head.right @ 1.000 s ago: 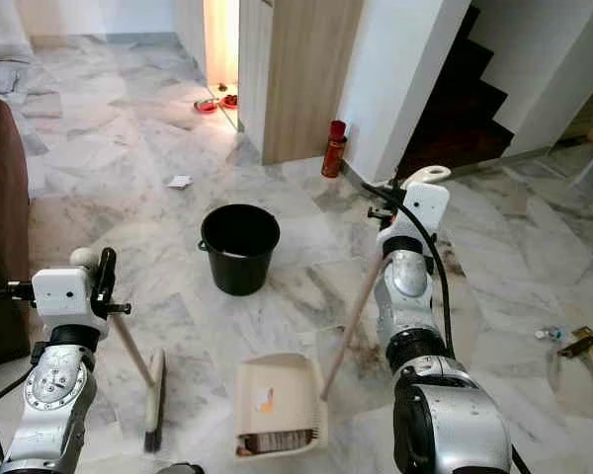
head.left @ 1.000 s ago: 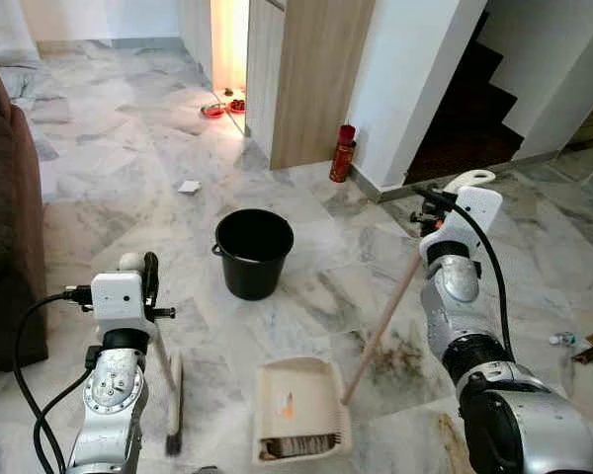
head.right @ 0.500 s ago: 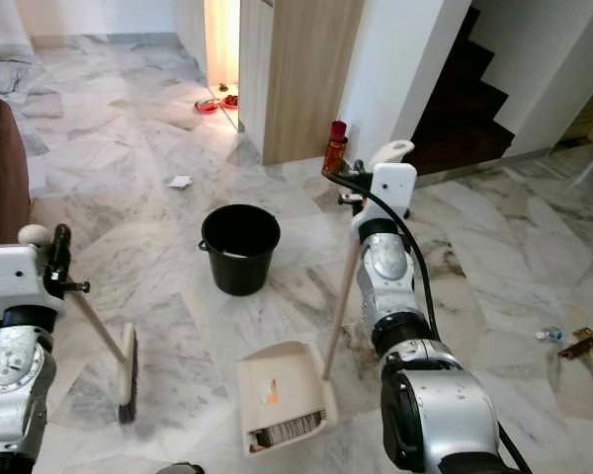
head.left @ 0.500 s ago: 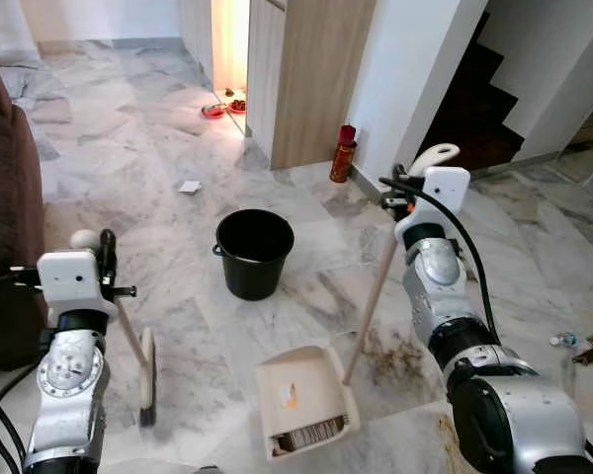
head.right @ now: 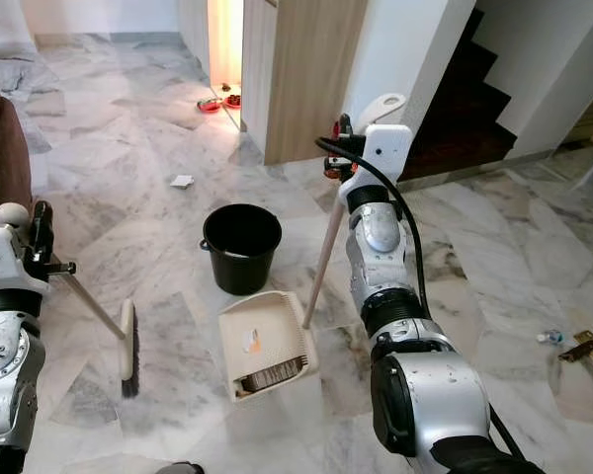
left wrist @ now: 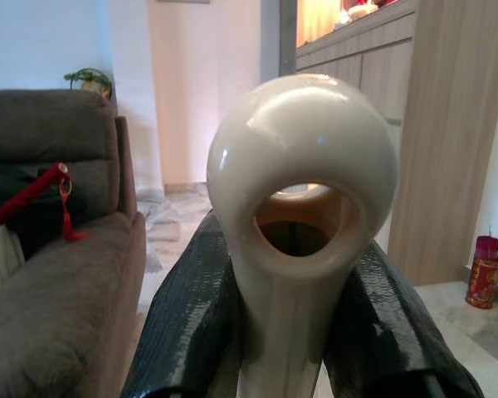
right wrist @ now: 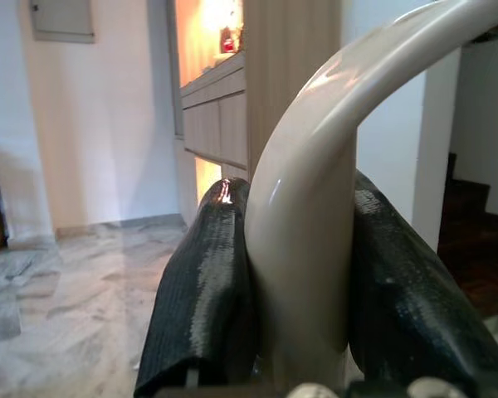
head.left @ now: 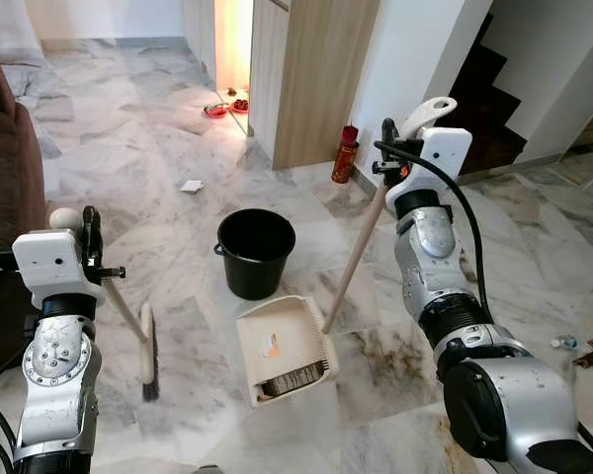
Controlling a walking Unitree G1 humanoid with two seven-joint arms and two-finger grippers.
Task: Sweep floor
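Observation:
My left gripper [head.left: 87, 240] is shut on the cream handle of a broom [head.left: 146, 348]; its dark bristles rest on the marble floor at my left. In the left wrist view the black fingers [left wrist: 187, 323] clamp the handle just below its ring-shaped end [left wrist: 303, 178]. My right gripper [head.left: 391, 150] is shut on the curved top of a long-handled cream dustpan [head.left: 280, 348], which sits just in front of a black bucket [head.left: 255, 252]. Dark debris [head.left: 293, 376] lies at the pan's near end. The right wrist view shows the fingers [right wrist: 203, 282] pressed on that handle [right wrist: 303, 240].
A brown sofa [head.left: 2, 188] stands at the left. A wooden cabinet side [head.left: 316, 79] with a red can [head.left: 345, 154] is behind the bucket, and dark stairs [head.left: 484, 89] are at the back right. A paper scrap [head.left: 190, 185] and a brown stain [head.left: 395, 360] mark the floor.
My right arm has lifted and swung left, carrying the dustpan from the near floor to just in front of the bucket. The left arm has shifted left with the broom.

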